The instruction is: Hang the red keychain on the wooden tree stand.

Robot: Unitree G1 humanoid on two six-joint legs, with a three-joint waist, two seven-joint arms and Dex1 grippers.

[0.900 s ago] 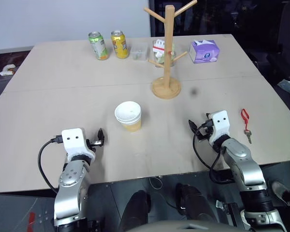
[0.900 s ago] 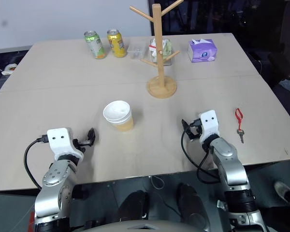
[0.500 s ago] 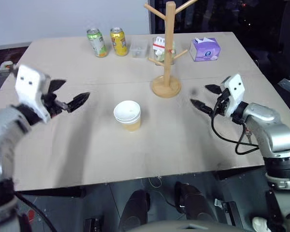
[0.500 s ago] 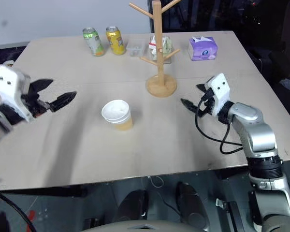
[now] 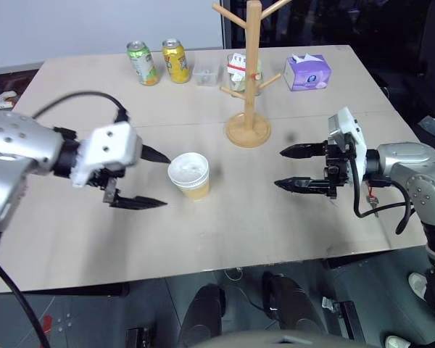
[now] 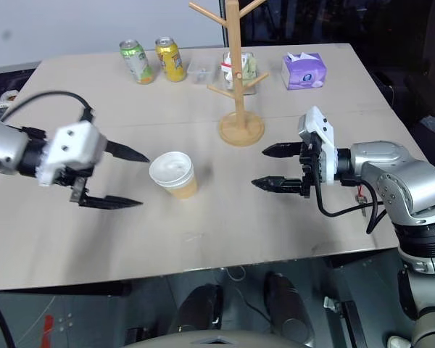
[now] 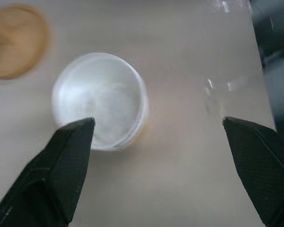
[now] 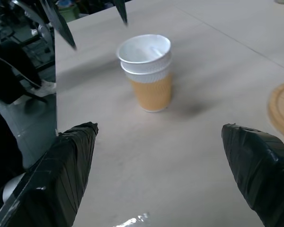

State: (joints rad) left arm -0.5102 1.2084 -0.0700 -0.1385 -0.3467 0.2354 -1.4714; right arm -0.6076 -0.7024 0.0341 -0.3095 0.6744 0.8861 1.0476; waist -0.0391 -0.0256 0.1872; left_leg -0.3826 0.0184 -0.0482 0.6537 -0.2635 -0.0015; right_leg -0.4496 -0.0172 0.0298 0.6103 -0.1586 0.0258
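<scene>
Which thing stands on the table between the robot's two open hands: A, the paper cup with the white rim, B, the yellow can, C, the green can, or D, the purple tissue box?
A: the paper cup stands between the open left hand and the open right hand, while the cans and tissue box sit along the table's far edge.

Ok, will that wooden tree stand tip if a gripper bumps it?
Likely rigid: the wooden tree stand looks like solid wood. Its tall pole over a small round base suggests a bump high up could tip it; a low push would probably slide it on the smooth table.
</scene>
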